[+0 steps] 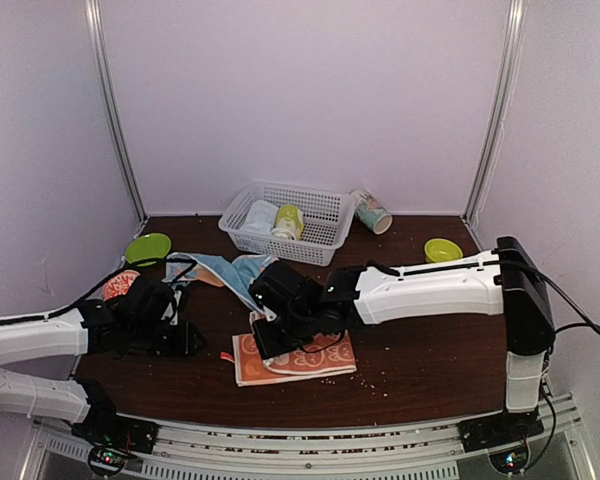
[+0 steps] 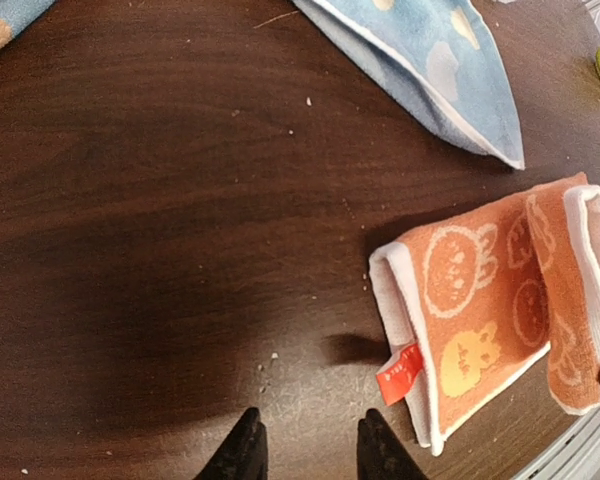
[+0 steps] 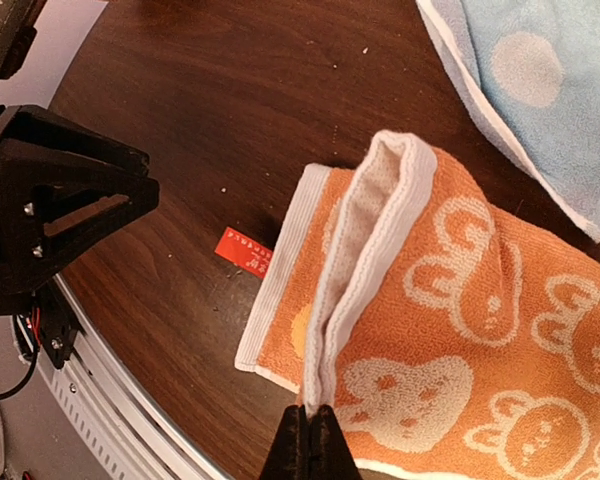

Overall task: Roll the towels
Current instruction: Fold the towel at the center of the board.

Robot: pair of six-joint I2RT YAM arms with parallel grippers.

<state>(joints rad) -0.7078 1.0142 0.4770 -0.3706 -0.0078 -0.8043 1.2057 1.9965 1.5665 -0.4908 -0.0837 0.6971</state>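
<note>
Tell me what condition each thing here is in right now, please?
orange towel: folded, not rolled, one fold pinched up.
blue towel: lying loose and rumpled, not rolled.
right gripper: shut on the orange towel's fold.
left gripper: open, holding nothing.
basket: upright, two rolled towels inside.
cup: tipped on its side.

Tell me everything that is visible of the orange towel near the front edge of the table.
The orange towel looks like soft terry cloth, peach-orange with pale rabbit prints, a white border and a small red tag midway along one side. It lies folded on the dark table, with one edge raised into a ridge. The right gripper is shut on that ridge.
</note>
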